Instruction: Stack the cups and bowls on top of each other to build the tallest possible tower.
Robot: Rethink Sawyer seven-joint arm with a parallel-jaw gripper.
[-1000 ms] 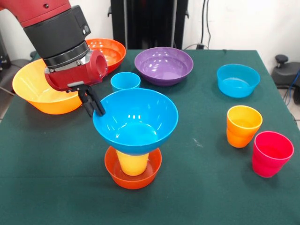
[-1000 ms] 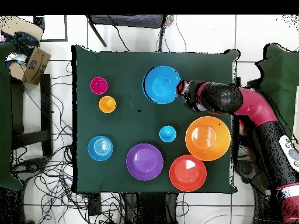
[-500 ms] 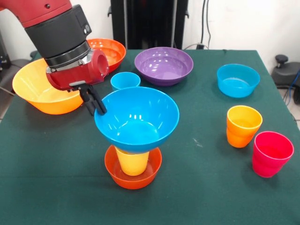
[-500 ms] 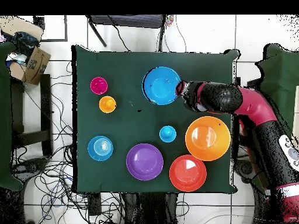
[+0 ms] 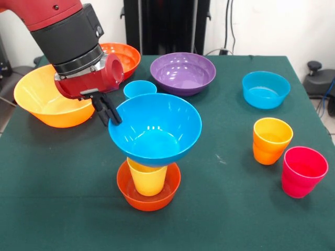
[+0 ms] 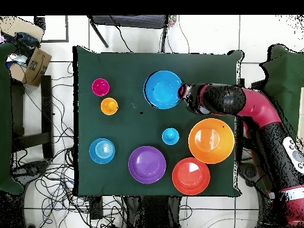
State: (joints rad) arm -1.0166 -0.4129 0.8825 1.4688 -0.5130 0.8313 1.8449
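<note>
Tool [image 5: 110,116] pinched onto the rim of the large blue bowl [image 5: 155,128], thin black fingers closed across the bowl wall on the side nearest the light orange bowl [image 5: 44,99]. Holds the blue bowl level over the yellow cup [image 5: 147,178], which stands upright inside the small red-orange bowl [image 5: 149,194] toward the worktop's camera-side edge. Whether the blue bowl's base touches the cup's mouth cannot be told. Probably gripped at the rim so the base stays free to seat on the narrow cup, and kept level so it does not slide off.

Elsewhere on the green worktop [image 5: 63,172]: blue cup [image 5: 140,89] and purple bowl [image 5: 182,72] toward the back edge, medium red-orange bowl [image 5: 121,57] at the corner beside the light orange bowl. Small teal-blue bowl [image 5: 266,89], orange cup [image 5: 271,140] and pinkish red cup [image 5: 303,171] along the opposite side edge.

Green cloth covers the worktop. White wall behind, dark cabinet and cables at the back; overhead, tiled floor strewn with cables and a cardboard box [image 6: 34,64] off one corner.
</note>
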